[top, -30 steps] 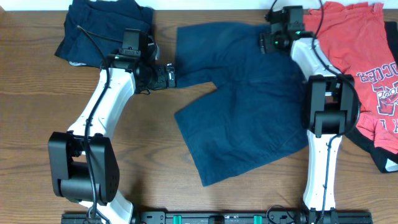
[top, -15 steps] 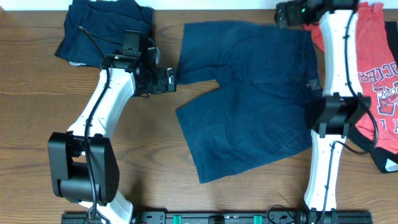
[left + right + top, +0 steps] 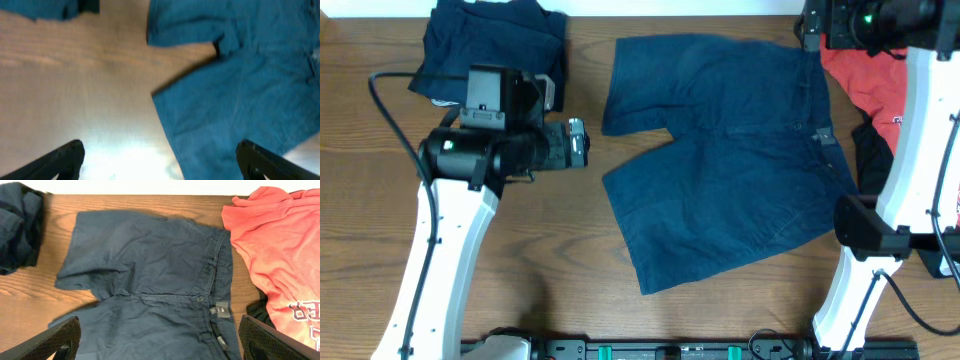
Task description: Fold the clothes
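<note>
Right fingers [image 3: 62,337] wide above tagged shorts [image 3: 150,280]

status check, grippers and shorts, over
Left gripper open, empty. Right gripper open, empty. Navy shorts spread flat, unfolded. Red T-shirt beside them.

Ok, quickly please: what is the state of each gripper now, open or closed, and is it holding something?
Left gripper: open, holding nothing.
Right gripper: open, holding nothing, above the navy shorts.
</note>
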You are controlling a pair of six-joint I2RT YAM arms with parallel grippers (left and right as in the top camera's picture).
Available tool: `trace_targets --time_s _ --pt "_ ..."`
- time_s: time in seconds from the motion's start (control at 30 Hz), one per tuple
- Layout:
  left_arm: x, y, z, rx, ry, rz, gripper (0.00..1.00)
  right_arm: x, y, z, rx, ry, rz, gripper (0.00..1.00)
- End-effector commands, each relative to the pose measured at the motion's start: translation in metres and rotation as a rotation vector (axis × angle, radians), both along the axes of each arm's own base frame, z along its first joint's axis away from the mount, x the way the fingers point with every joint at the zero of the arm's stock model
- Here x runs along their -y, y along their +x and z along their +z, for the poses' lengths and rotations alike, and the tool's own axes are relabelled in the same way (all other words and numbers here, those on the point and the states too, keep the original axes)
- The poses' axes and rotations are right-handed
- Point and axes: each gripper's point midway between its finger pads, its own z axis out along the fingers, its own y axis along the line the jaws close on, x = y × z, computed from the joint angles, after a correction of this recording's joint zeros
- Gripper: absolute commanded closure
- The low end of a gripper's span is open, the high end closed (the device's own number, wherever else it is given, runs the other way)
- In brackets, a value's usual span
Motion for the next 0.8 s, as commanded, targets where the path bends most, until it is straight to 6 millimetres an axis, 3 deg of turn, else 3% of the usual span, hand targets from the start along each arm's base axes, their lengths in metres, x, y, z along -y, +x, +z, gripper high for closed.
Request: trace_targets --time_s 0.0,0.17,0.23,0.33,0.5,0.63,0.77 --pt "0.011 -0.012 -0.001 -0.043 -0.013 0.000 0.02 -0.005 -0.015 0.018 0.017 0.061 -0.049 0.01" --pt "0.028 -0.038 -0.012 -0.149 0.020 0.062 0.02 0.003 -0.045 0.056 0.105 0.053 -0.116 0.01" --pt "0.037 -0.052 -0.018 -0.193 0.047 0.073 0.02 0.011 -0.059 0.063 0.108 0.033 -0.172 0.01" --pt "0.062 -0.077 -0.034 -0.256 0.075 0.039 0.02 0.028 -0.080 0.057 0.064 0.002 -0.286 0.01" --pt "0.083 -0.106 -0.069 -0.317 0.187 0.002 0.02 0.051 -0.114 0.011 -0.113 -0.006 -0.513 0.01" --pt "0.096 -0.125 -0.099 -0.399 0.223 0.041 0.02 0.073 -0.138 -0.042 -0.289 -0.064 -0.686 0.01" --pt "0.109 -0.130 -0.126 -0.446 0.231 0.120 0.02 0.095 -0.157 -0.092 -0.422 -0.102 -0.911 0.04"
